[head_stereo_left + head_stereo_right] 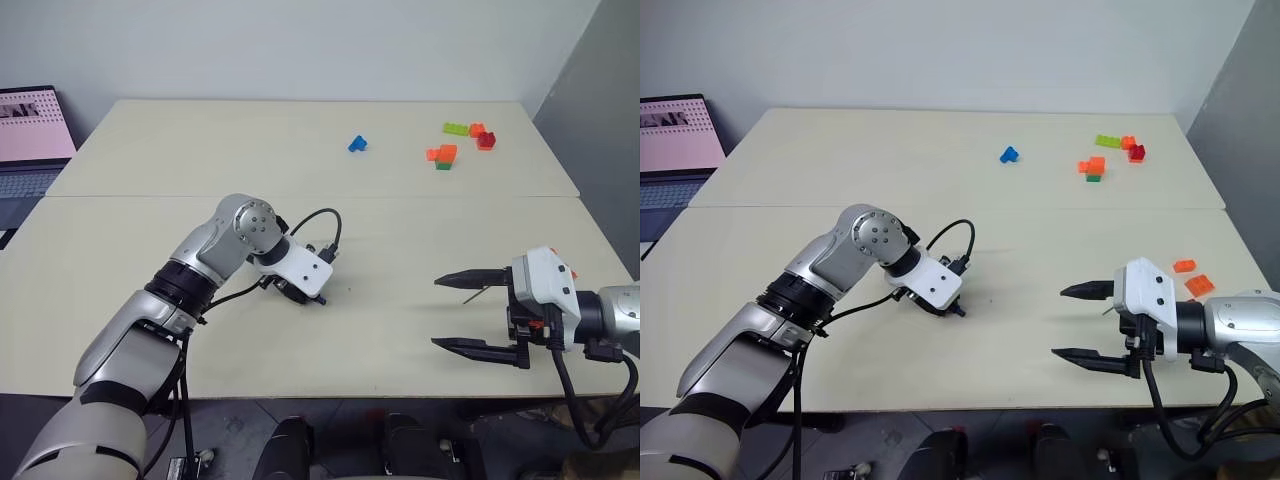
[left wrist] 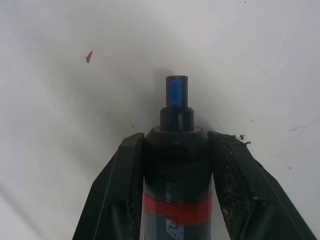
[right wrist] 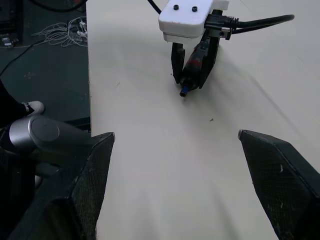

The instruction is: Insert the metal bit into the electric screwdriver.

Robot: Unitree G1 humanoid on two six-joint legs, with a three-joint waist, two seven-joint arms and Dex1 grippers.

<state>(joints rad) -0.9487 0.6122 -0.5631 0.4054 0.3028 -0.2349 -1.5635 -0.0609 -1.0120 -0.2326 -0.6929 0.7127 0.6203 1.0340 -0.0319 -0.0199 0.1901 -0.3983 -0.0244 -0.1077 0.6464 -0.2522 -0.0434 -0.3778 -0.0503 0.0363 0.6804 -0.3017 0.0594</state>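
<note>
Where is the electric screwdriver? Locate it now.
The electric screwdriver is clamped in the left gripper, blue tip down near the table, left of centre in the head views.

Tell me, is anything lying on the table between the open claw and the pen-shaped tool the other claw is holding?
No. The table between the open right gripper and the screwdriver, clamped in the left gripper, looks bare.

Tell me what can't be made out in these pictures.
- Electric screwdriver: rear end cut off by the left wrist view's edge; the left gripper fingers cover its sides.
- Metal bit: a thin dark sliver by the right gripper in the left eye view, too small to identify.
</note>
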